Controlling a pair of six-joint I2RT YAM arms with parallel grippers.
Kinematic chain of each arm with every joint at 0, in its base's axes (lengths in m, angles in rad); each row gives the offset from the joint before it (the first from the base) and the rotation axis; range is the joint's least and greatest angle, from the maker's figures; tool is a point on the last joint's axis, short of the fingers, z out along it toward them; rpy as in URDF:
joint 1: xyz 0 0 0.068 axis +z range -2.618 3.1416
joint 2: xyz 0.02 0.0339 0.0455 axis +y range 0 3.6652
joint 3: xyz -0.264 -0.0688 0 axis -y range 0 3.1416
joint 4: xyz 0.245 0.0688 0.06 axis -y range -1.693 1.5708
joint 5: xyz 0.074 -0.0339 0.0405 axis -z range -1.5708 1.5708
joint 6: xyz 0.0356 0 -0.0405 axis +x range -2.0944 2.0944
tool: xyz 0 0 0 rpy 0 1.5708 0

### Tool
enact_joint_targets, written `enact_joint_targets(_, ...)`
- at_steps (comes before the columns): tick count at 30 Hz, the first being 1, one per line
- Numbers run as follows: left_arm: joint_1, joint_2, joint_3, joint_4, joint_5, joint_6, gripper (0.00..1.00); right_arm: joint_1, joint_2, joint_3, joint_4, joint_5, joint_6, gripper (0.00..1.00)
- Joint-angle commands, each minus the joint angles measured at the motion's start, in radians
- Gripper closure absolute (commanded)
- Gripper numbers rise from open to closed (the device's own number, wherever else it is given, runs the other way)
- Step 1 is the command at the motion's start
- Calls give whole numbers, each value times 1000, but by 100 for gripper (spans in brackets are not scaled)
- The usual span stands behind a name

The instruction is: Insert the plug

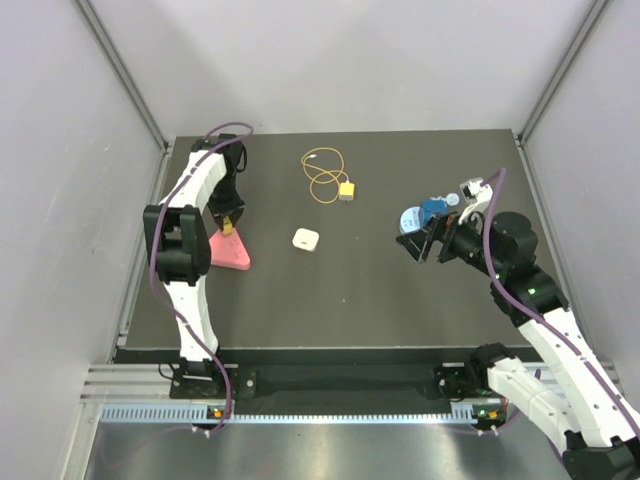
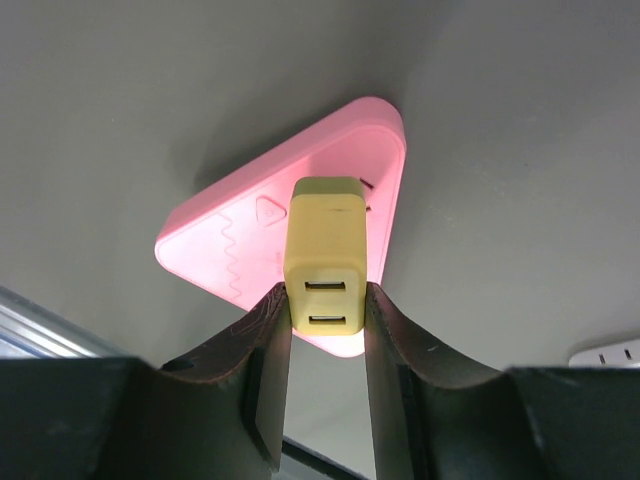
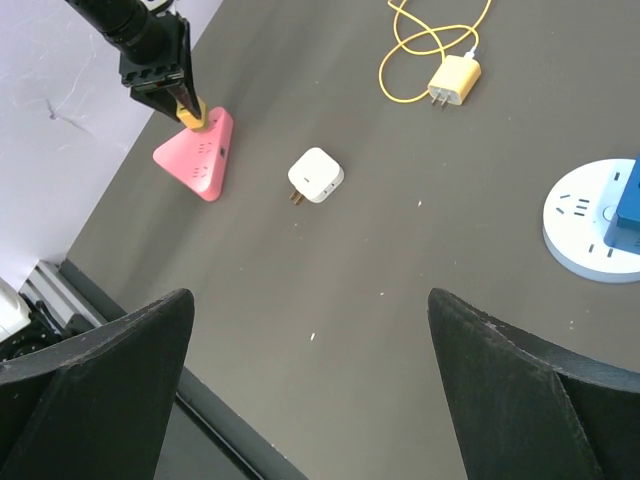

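Your left hand point(image 2: 322, 300) is clamped on a yellow USB charger block point(image 2: 325, 250) with no wire on it, two ports facing the wrist camera. The block stands on the face of the pink triangular power strip point(image 2: 220, 250) at the left side of the surface point(image 1: 380, 300). You cannot tell from these views whether its prongs are seated.

The plug point(image 1: 346, 190) is in your left hand. Another yellow charger lies flat on the far middle of the surface, prongs showing, at the end of its looped yellow wire point(image 1: 323, 172). It sits well apart from your left hand, off to that hand's right and further back. From your right hand point(image 3: 308, 300) it is ahead and well apart.

Your right hand has its fingers spread wide with nothing between them, and it hangs above the surface. Just beside it is the round pale-blue socket point(image 3: 590, 225), which carries a blue block point(image 3: 625, 205).

A white charger cube point(image 3: 316, 175) lies on the surface between the pink strip and the round socket, nearer to you than the wired charger
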Motion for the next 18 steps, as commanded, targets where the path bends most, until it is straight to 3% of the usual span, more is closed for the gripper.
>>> enact_joint_targets(1,11,30,21,-12,-7,2,100,-4,-16,57,8,12,-23,0)
enact_joint_targets(18,39,40,-75,39,-7,26,100,-4,-22,55,-1,25,-30,0)
